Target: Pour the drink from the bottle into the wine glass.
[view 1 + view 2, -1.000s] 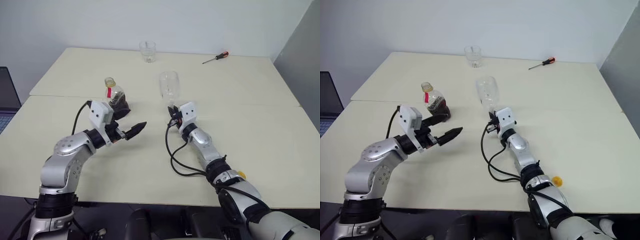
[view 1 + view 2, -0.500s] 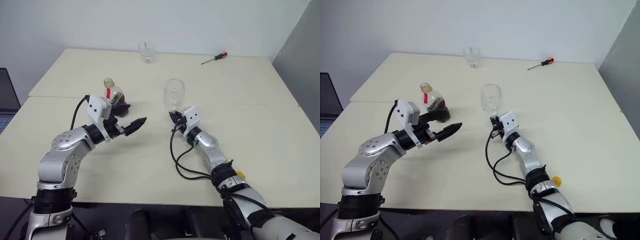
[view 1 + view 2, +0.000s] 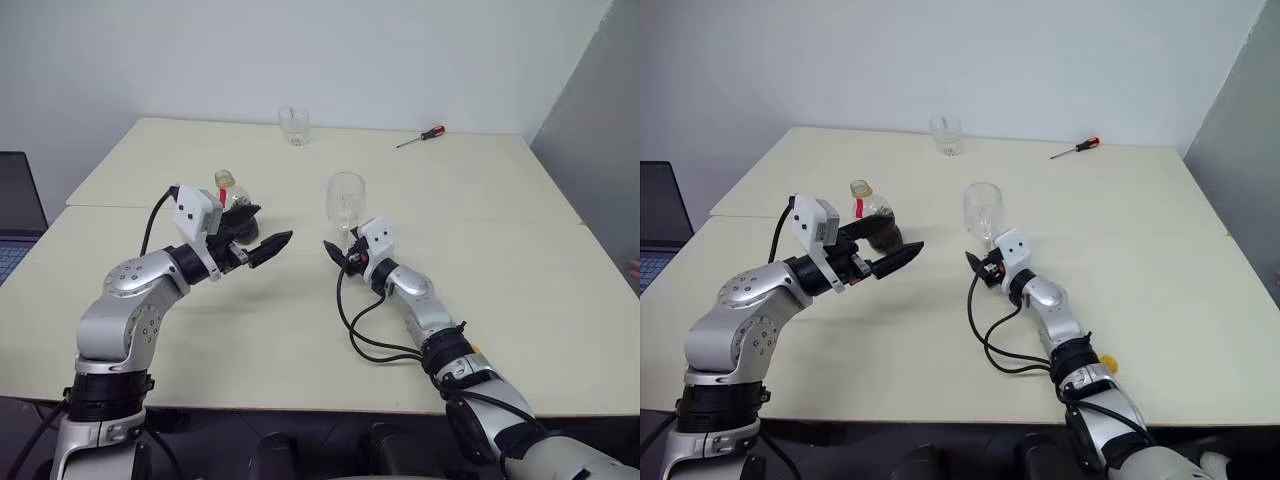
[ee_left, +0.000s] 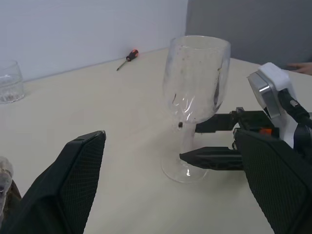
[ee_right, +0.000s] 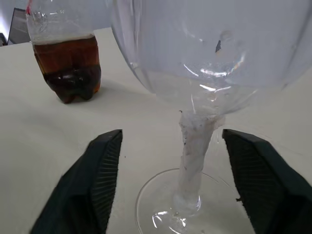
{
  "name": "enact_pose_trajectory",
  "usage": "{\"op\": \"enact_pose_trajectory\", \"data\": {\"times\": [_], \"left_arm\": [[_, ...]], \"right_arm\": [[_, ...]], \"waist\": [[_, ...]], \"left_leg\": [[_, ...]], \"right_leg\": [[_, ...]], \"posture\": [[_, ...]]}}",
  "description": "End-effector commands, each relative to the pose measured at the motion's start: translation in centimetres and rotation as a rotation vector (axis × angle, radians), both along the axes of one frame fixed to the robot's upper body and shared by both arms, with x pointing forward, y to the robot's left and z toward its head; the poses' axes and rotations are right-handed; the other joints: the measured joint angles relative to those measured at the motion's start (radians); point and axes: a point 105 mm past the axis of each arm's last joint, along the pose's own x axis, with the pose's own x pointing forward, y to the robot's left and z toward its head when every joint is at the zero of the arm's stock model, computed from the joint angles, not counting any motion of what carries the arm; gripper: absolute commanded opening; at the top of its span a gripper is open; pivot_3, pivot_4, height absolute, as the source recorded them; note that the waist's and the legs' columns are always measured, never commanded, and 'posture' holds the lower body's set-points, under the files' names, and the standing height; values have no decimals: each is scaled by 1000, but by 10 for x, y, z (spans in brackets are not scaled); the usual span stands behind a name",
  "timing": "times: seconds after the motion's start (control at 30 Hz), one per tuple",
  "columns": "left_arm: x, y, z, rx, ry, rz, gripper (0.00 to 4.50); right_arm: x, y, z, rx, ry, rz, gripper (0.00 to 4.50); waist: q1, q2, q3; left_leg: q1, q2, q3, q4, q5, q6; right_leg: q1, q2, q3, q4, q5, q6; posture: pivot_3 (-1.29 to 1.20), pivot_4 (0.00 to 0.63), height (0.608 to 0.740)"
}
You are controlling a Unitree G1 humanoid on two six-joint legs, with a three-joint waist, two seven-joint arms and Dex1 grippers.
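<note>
The wine glass (image 3: pixel 346 198) stands upright and empty on the table (image 3: pixel 500 250), near its middle. My right gripper (image 3: pixel 336 253) is open, level with the glass's stem. Its fingers (image 5: pixel 105 180) flank the thin stem (image 5: pixel 194 156) without touching it. To the left stands the bottle (image 3: pixel 871 208), with its cap off and a red neck label, and the dark drink (image 5: pixel 68 73) fills its lower part. My left gripper (image 3: pixel 262 228) hovers open just in front of the bottle, pointing toward the glass, nothing between its fingers (image 4: pixel 73 185).
A short clear tumbler (image 3: pixel 294 126) stands at the table's far edge, with a red-handled screwdriver (image 3: pixel 420 136) to its right. A laptop (image 3: pixel 15 215) sits past the left edge. A grey partition (image 3: pixel 600 130) rises on the right.
My right gripper has opened and let go of the wine glass's stem; the glass, tilted in its grip a second ago, now stands alone. The left arm held still; the head view shifted.
</note>
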Motion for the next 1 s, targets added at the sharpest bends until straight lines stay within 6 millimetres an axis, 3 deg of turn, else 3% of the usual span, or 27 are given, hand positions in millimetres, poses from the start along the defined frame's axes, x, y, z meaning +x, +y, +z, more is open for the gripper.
{"op": "enact_pose_trajectory", "data": {"times": [0.03,0.17,0.37,0.5,0.63,0.7,0.83,1.0], "left_arm": [[0,2,5,1,-30,4,4500],[2,9,2,-7,-22,31,4500],[0,41,-12,-3,10,109,4500],[0,60,-20,1,10,191,4500],[-1,69,-25,-22,-17,271,4500],[1,76,-31,-27,-36,336,4500],[7,84,-35,-53,-76,437,4500],[10,85,-42,-66,-98,486,4500]], "right_arm": [[-3,-7,23,2,-67,28,4450],[-7,-22,25,-57,-43,48,4450],[-20,-58,38,-181,-34,117,4450],[-39,-78,49,-273,-10,234,4450],[-51,-97,71,-278,14,281,4450],[-55,-104,93,-245,2,298,4450],[-68,-97,147,-185,-54,375,4450],[-76,-69,175,-175,-38,411,4450]], "waist": [[1,0,-1],[3,0,-8],[5,1,-16],[7,1,-18],[8,1,-21],[8,1,-21],[7,1,-21],[9,0,-29]], "left_leg": [[0,0,0,0,0,0],[0,0,0,0,0,0],[0,0,0,0,0,0],[1,1,0,0,0,0],[1,1,0,0,0,0],[2,1,1,0,0,0],[4,1,2,0,0,1],[5,2,1,-1,-1,1]], "right_leg": [[0,0,0,0,0,0],[0,0,0,0,0,0],[0,4,0,0,0,0],[0,5,0,0,0,0],[1,4,0,0,0,0],[1,4,0,0,0,0],[2,5,0,0,0,0],[3,7,0,0,-1,-1]], "posture": [[0,0,740],[0,0,740],[0,0,740],[0,0,740],[0,0,740],[0,0,740],[0,0,740],[0,0,740]]}}
